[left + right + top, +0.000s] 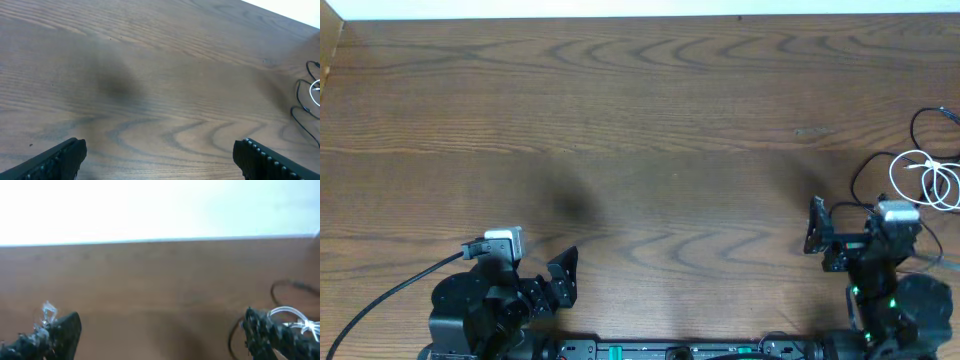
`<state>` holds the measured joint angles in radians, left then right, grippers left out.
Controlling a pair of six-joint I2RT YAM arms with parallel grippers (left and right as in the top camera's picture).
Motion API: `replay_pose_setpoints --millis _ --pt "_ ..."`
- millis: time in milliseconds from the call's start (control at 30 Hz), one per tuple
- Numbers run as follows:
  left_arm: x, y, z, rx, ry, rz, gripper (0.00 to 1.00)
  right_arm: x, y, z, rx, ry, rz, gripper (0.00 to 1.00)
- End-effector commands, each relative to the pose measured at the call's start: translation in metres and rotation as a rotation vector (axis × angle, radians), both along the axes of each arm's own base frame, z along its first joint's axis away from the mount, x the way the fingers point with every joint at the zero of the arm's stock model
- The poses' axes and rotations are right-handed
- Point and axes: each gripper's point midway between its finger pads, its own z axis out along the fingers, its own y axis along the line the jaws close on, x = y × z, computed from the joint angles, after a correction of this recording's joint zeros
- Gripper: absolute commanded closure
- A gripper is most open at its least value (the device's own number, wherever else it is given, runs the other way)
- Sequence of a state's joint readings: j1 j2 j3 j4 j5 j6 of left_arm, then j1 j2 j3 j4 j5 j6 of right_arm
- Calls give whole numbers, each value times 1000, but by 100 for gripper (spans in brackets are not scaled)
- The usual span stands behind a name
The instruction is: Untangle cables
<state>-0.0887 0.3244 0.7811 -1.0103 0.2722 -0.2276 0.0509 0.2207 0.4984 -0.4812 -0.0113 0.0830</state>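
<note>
The cables lie together at the table's far right edge. The white cable (932,178) is coiled in small loops, and the black cable (917,124) arcs around and under it. My right gripper (855,237) hovers just left of them, open and empty. In the right wrist view the white cable (292,314) and black cable (283,285) show behind the right fingertip (260,330). My left gripper (535,270) is open and empty at the near left, far from them. Its wrist view catches the black cable (299,98) at the right border.
The wooden table (640,130) stretches bare between the arms and the far edge. A thick black wire (390,295) runs from the left arm off the near left corner. Both arm bases sit along the near edge.
</note>
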Motion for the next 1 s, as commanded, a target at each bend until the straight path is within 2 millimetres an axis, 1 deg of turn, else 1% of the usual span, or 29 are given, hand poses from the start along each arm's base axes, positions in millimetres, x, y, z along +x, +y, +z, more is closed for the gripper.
replay_pose_setpoints --millis 0,100,267,433,567,667,767,867,900,967 --pt "-1 -1 4 11 -19 -14 2 -3 -1 -1 -13 -88 -4 1" --pt "-1 -1 4 11 -19 -14 2 -2 -1 -2 -34 -147 -2 1" --pt "-1 -1 4 11 -19 -14 2 2 -1 -10 -75 -209 2 1" --pt "-1 -1 4 11 -19 -14 2 13 -1 -20 -113 -281 1 1" --pt "-1 -1 4 11 -19 -14 2 19 -5 -27 -111 -333 -33 1" --pt "-1 -1 4 11 -19 -14 2 22 -8 -37 -111 -351 -49 1" --pt "-1 -1 4 11 -19 -14 2 22 -21 -40 -114 -332 -126 1" --pt "-1 -1 4 11 -19 -14 2 23 -25 -47 -119 -300 -147 1" --pt "-1 -1 4 11 -19 -14 2 23 -26 -52 -121 -279 -154 1" --pt "-1 -1 4 11 -19 -14 2 24 -26 -70 -130 -209 -148 1"
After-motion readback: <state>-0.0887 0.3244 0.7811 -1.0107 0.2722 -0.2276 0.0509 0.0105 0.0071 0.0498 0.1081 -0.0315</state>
